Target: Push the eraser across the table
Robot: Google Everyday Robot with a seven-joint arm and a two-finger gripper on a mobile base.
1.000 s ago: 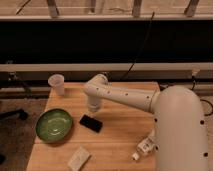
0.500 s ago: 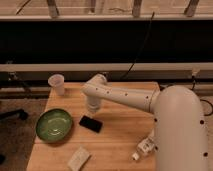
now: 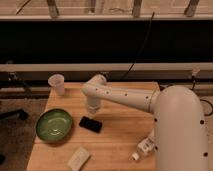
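dim room, dark wall and pale rails behind; light wooden table fills the lower view. arm reaches in from the right side toward the left half. the gripper points down, just on the far-edge side of the eraser. whether the gripper is spread or closed: cannot tell. gap to the eraser: very near, contact not certain.

eraser lies flat, about midway between the far and near edges, left of centre, just beside the green bowl, which sits toward the left edge. plastic cup at the far left corner. pale block by the near edge, left of centre. small white bottle toward the right end of the near edge, against the robot body.

progress, as judged: approach looks done, tool placed behind the eraser. the push itself looks barely begun or not begun, since the eraser sits mid-table with much plank around it. left to do: the whole sweep. open wood lies to the right; the bowl blocks the left, and the pale block stands toward the near edge.
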